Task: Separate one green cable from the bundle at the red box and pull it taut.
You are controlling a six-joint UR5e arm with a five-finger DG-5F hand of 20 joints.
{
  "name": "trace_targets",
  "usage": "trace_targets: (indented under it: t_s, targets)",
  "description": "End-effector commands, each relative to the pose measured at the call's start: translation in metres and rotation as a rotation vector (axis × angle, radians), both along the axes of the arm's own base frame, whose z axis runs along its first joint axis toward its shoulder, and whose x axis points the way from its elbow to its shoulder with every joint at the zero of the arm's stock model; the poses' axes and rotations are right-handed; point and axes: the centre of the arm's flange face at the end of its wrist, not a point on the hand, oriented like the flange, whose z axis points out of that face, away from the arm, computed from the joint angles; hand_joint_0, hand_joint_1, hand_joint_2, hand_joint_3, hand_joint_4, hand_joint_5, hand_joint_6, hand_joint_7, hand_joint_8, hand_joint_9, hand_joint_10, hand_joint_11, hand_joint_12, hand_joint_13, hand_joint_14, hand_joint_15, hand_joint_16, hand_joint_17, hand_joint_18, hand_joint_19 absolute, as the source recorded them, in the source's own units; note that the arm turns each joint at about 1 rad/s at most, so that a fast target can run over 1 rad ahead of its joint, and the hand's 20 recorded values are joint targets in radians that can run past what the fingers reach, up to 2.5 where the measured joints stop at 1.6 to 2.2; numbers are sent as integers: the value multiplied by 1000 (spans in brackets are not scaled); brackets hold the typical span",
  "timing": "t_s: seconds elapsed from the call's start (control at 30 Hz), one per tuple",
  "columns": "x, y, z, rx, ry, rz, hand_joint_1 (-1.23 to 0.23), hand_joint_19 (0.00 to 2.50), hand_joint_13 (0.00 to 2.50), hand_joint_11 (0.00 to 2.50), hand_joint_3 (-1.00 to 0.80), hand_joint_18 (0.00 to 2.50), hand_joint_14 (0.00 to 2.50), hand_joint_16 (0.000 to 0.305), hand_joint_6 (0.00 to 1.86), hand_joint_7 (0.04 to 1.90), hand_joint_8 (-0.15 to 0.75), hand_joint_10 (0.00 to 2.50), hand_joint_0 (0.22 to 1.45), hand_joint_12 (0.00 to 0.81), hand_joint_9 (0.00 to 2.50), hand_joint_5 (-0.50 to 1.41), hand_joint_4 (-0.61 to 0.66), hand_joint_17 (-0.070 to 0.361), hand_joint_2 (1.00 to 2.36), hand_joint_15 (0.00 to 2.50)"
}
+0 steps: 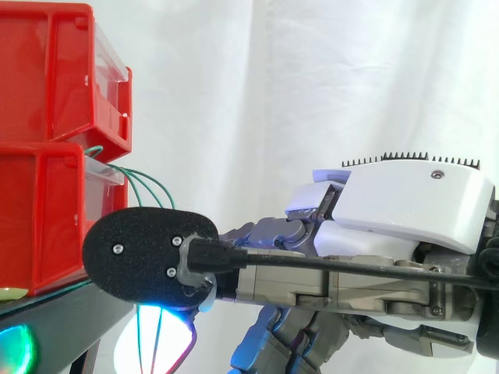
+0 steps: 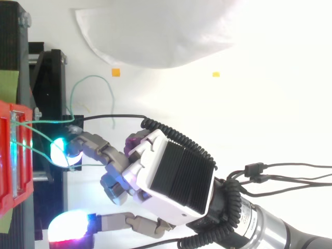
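Hand: the hand [image 2: 171, 176] reaches in level toward the lower red bin [image 1: 39, 218]; fingers spread well apart, nothing clamped between them.
Fingertips: one cyan pad [image 2: 59, 150] sits among the green cables [image 2: 92, 77] just off the bin front – whether it touches a strand, I cannot tell. A second glowing pad [image 2: 70, 225] lies apart from it, clear of the bundle.
Cables: they leave the lower bin's front; one loops out slack over the black stand [image 2: 49, 78], others hang down – none taut.
Bins: upper red bin [image 1: 47, 78] is stacked on the lower.
Surface: white surface [image 2: 259, 104] with two small orange markers [image 2: 115, 72].
Room: white curtain [image 1: 312, 78] behind.
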Motion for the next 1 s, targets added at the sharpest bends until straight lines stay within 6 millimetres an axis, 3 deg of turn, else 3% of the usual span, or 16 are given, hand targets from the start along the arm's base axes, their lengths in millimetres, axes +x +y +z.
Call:
trace_targets:
  t_s: [0.0,0.1,0.27,0.37,0.7,0.97]
  targets:
    - [1,-4,-1,-15,10,14,-399,979,1530,1408,-500,1165,55,78,503,857,403,20,400,483,1466,-137,338,175,1000,1492]
    - [-1,-6,-4,-28,30,29,-397,987,1531,1422,-500,1164,54,78,503,860,402,21,402,484,1465,-138,338,175,1000,1488]
    - [-13,-11,-25,-26,76,31,-397,988,1532,1412,-500,1170,54,78,504,857,402,20,401,485,1466,-138,341,175,1000,1491]
    - [-23,-14,-37,63,55,36,-395,987,1533,1421,-500,1172,52,78,503,861,402,21,402,485,1465,-138,341,175,1000,1493]
    - [-37,-26,-33,148,114,32,-394,987,1536,1420,-500,1173,46,78,503,856,396,22,403,485,1464,-137,335,174,1000,1482]
    - [-43,-56,-29,270,103,11,-395,985,1533,1410,-500,1176,50,77,503,857,400,20,403,477,1466,-137,338,174,1000,1492]
